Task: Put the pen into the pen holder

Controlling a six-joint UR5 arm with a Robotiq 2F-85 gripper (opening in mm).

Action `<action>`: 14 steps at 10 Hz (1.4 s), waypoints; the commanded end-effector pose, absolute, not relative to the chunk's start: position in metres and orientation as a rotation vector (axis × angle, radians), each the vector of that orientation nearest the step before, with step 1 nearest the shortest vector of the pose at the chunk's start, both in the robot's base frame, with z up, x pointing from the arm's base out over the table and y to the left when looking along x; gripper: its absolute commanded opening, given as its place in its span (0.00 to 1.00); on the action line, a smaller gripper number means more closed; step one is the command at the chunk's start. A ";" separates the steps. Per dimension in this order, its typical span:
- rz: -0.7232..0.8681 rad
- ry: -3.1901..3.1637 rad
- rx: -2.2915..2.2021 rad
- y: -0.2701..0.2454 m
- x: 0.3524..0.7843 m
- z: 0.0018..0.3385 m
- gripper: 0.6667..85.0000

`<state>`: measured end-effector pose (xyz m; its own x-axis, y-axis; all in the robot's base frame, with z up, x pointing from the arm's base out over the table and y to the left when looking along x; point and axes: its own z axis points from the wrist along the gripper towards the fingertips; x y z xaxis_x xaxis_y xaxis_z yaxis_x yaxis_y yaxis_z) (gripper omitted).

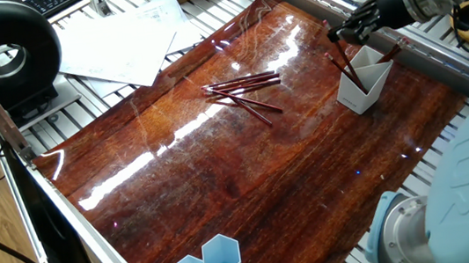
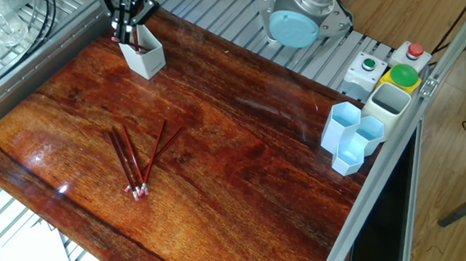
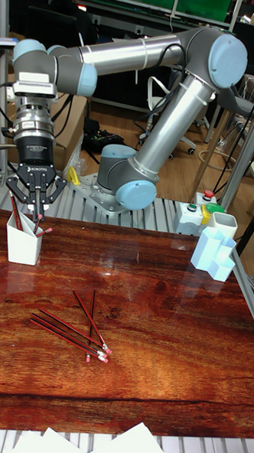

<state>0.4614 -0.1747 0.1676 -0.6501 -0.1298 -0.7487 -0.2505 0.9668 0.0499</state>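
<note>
- The arm (image 3: 135, 54) climbs steeply from its base (image 3: 125, 184), bends at a big blue-capped elbow (image 3: 215, 58), runs level, then turns down at the wrist (image 3: 35, 131).
- The gripper (image 3: 36, 209) points down at a slant, its black fingers (image 3: 24, 191) angled in toward each other.
- From either table-side camera, the gripper (image 1: 349, 30) (image 2: 128, 10) looks dark; whether its tips meet, I can't tell.

Legible text — ROBOTIQ on the gripper
</note>
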 end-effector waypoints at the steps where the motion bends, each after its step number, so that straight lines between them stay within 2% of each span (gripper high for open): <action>1: 0.185 2.297 -0.209 -0.179 0.458 0.166 0.00; 2: 0.177 2.311 -0.196 -0.181 0.456 0.163 0.00; 5: 0.191 2.370 -0.191 -0.179 0.444 0.154 0.19; 8: 0.174 2.408 -0.192 -0.181 0.436 0.151 0.26; 14: 0.074 2.548 -0.134 -0.189 0.414 0.155 0.26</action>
